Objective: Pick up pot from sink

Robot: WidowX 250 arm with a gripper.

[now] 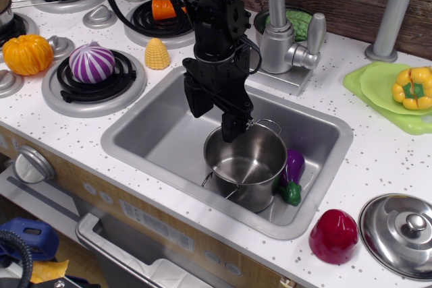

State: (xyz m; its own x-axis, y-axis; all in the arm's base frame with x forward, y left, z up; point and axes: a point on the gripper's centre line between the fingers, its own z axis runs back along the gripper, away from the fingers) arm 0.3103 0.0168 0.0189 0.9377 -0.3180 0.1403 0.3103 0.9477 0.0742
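Observation:
A shiny steel pot (247, 164) with two wire loop handles stands upright in the grey sink (157, 138), right of the basin's middle. My black gripper (213, 125) hangs from above over the pot's far left rim. Its two fingers are spread apart and it is open. One finger tip (230, 133) is at the pot's rim, the other (195, 107) is outside the pot to the left, above the sink floor. Nothing is held.
A purple eggplant (293, 175) lies in the sink against the pot's right side. A steel faucet (278, 35) stands behind the sink. A domed lid (403, 233) and a red pepper (333, 235) sit at the right front. Corn (157, 54), an onion (92, 63) and a pumpkin (27, 54) are on the stove to the left.

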